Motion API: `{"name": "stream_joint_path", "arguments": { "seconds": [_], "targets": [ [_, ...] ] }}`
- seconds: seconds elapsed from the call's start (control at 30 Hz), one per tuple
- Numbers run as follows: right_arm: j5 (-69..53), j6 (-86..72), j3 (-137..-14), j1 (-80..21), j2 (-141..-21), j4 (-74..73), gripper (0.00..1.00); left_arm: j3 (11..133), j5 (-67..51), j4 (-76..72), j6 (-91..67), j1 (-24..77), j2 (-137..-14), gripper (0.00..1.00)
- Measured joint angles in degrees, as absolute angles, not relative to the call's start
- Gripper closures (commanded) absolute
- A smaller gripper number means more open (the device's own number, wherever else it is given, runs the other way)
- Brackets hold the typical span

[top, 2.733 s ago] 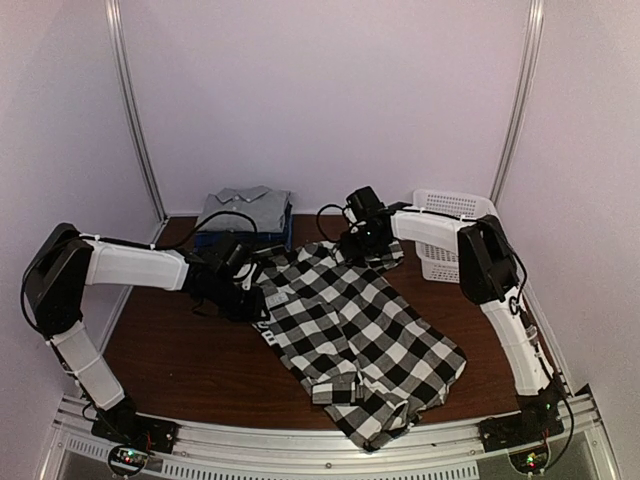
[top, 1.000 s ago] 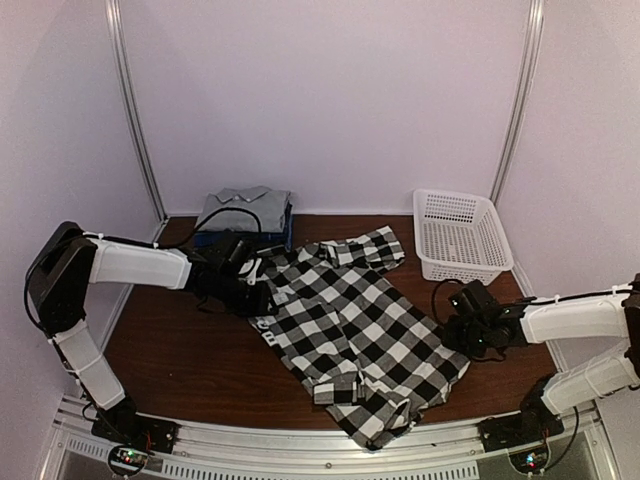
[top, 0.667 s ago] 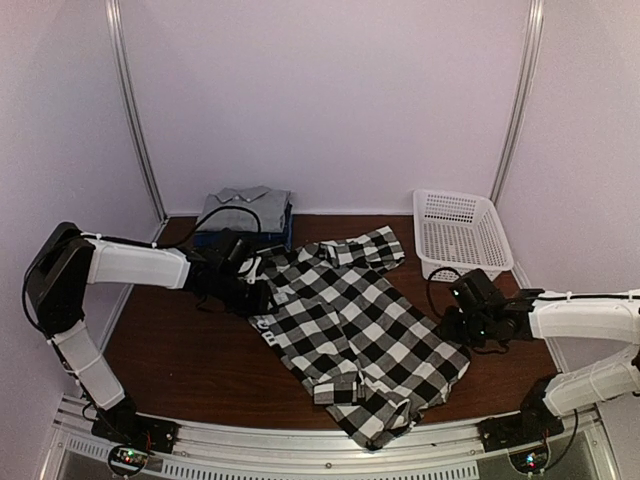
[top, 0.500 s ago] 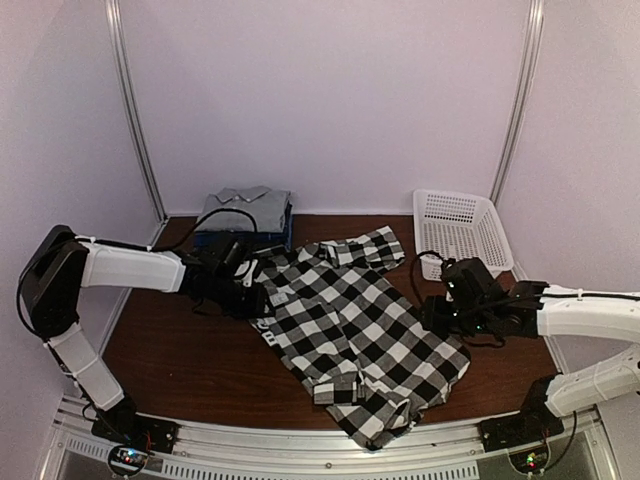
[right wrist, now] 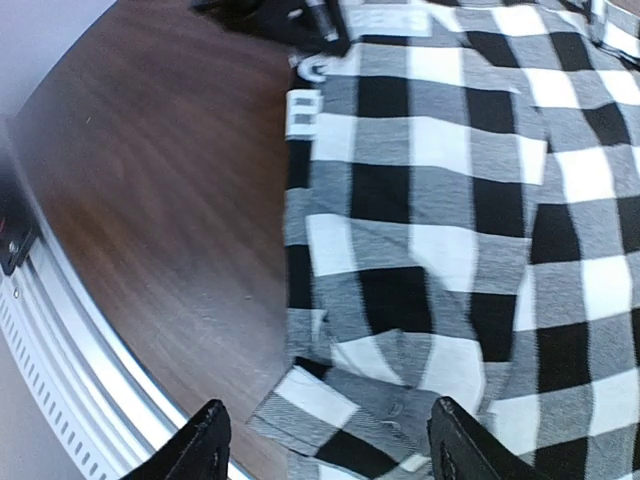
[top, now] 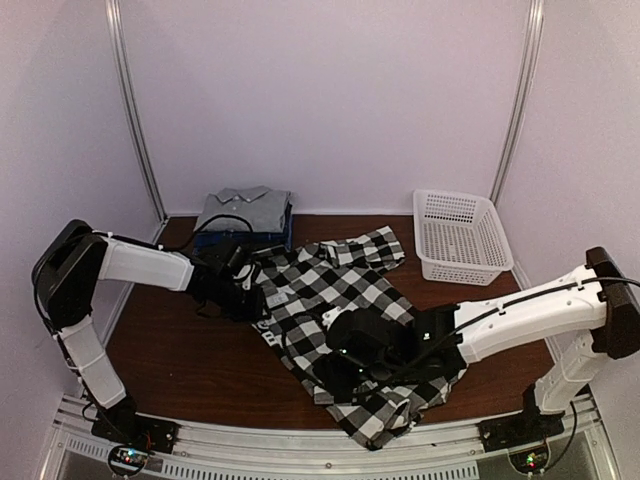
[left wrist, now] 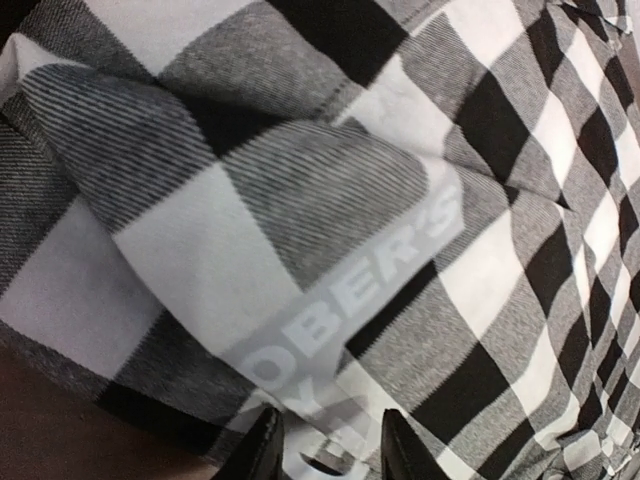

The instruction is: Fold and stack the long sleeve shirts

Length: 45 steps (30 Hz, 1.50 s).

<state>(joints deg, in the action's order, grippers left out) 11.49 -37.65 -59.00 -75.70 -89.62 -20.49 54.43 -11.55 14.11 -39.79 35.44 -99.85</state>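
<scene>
Dark wood surface (top: 170,350) carries a grey shirt (top: 245,208), already folded, at the far left. The check shirt (top: 345,285) lies spread mid-surface, its folding barely begun. Left tool (left wrist: 325,455) sits part open at its labelled edge, and right tool (right wrist: 330,450) gapes wide over the near hem.

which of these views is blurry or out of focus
Top external: soft throughout, and the right gripper is a dark smear over the check shirt. Left wrist: weave crisp at upper left, the grey label softer, fingers blurred. Right wrist: shirt fairly sharp, fingers dark and soft, mild sheen on the table.
</scene>
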Motion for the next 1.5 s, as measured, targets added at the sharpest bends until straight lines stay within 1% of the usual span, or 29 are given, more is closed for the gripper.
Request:
{"name": "stream_joint_path", "arguments": {
  "seconds": [0.1,0.27,0.43,0.5,0.83,1.07,1.13,1.17,1.33,1.5],
  "targets": [
    [11.0,-35.9,-63.7,-79.2,-96.1,-20.2,0.28,55.4,-10.7,13.7,-39.7,33.6,-102.3,0.65],
    [10.5,-34.8,-68.7,-81.8,-104.7,-21.6,0.25,56.6,-10.3,12.4,-39.6,30.9,-103.7,0.65],
    [12.2,-34.9,-70.5,-81.9,-109.6,-24.5,0.25,58.3,-10.3,11.6,-39.2,29.5,-105.4,0.65],
    [13.6,-35.2,-71.6,-82.0,-111.0,-26.2,0.27,58.7,-10.3,11.5,-39.1,29.2,-105.7,0.65],
    [17.5,-37.5,-73.3,-82.6,-112.6,-29.8,0.6,59.6,-10.9,11.5,-38.6,28.7,-106.4,0.65],
    [18.2,-38.6,-73.4,-82.6,-112.6,-30.2,0.91,59.7,-11.6,11.9,-38.0,28.5,-106.2,0.65],
    [18.2,-38.9,-73.5,-82.6,-112.6,-30.3,0.98,59.7,-11.7,12.6,-37.9,28.5,-105.6,0.64],
    [18.2,-39.0,-73.6,-82.6,-112.5,-30.3,1.0,59.7,-11.8,12.9,-37.8,28.4,-105.1,0.64],
    [17.5,-38.9,-73.6,-82.5,-110.1,-30.0,1.0,59.5,-11.9,14.5,-37.2,28.4,-101.7,0.6],
    [14.8,-38.5,-73.6,-81.7,-106.2,-28.0,1.0,57.5,-12.3,15.2,-36.7,28.3,-95.7,0.56]
  ]
}}
